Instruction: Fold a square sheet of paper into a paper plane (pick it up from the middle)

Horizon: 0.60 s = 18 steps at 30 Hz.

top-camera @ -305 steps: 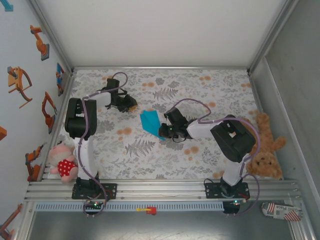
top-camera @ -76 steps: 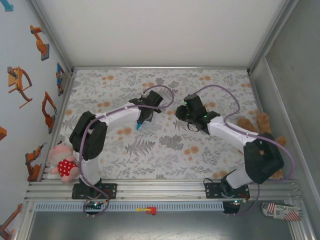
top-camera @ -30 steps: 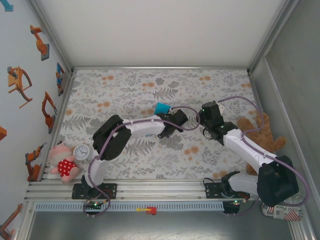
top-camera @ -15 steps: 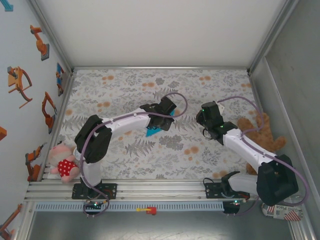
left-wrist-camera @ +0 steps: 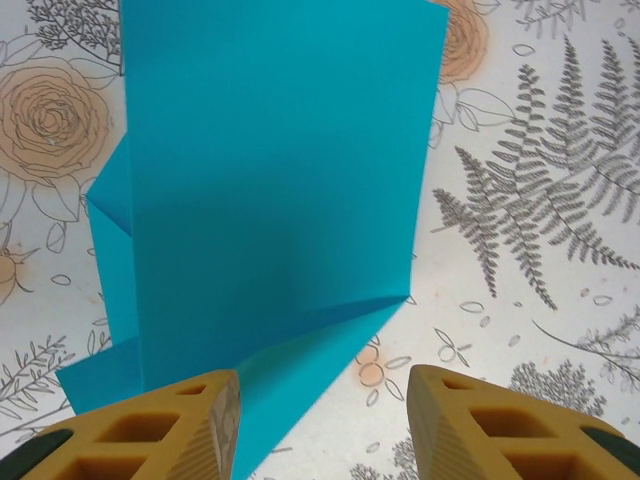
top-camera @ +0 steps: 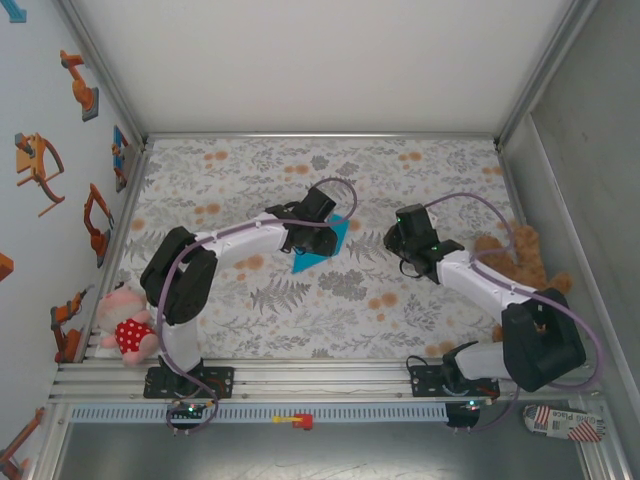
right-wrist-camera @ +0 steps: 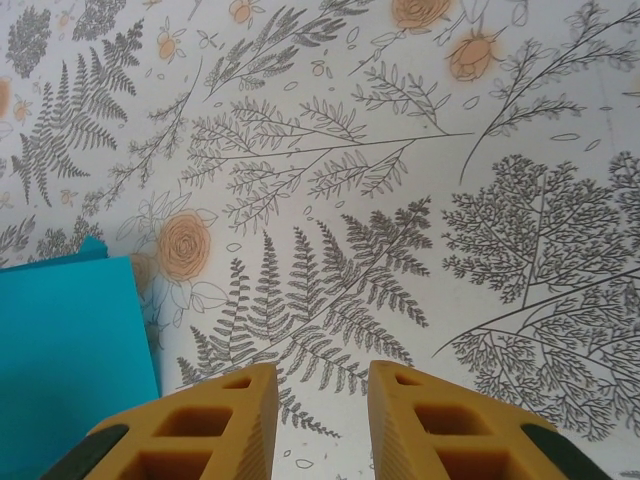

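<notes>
Paper [left-wrist-camera: 270, 200], smooth turquoise, folded into flat layers with crisp creases, lies on floral tablecloth [right-wrist-camera: 400, 200]. Left gripper [left-wrist-camera: 320, 420] spreads ribbed yellow fingers over it. Right gripper [right-wrist-camera: 322, 420], to its right, fingers slightly parted, empty.

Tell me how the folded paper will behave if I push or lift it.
The paper looks thin and layered, so it will probably flop if lifted by one edge. It lies low on the tablecloth, so a push likely slides it, or buckles it, being so light. Its loose flaps might catch a finger and spring open.
</notes>
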{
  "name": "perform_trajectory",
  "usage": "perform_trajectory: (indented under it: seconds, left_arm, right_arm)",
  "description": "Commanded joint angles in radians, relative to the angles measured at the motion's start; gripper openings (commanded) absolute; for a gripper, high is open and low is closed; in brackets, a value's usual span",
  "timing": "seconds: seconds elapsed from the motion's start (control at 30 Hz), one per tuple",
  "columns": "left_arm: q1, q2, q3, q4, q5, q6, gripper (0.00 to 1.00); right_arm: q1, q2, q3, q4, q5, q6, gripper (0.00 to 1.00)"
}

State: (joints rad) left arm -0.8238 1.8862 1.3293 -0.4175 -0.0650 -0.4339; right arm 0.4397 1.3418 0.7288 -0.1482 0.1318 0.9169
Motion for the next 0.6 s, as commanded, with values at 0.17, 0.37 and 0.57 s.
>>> perform_trajectory:
  seconds: [0.17, 0.37, 0.57]
  left_arm:
    - [0.068, 0.043, -0.049, 0.07, 0.065, -0.049, 0.46]
    - [0.101, 0.063, -0.08, 0.101, 0.102, -0.076, 0.43]
    - [0.139, 0.054, -0.12, 0.132, 0.136, -0.104, 0.42]
  right_arm:
    - [-0.006, 0.047, 0.053, 0.05, -0.084, -0.029, 0.29]
    - [-0.005, 0.082, 0.066, 0.068, -0.141, -0.039, 0.29]
    - [0.01, 0.146, 0.092, 0.113, -0.25, -0.041, 0.29]
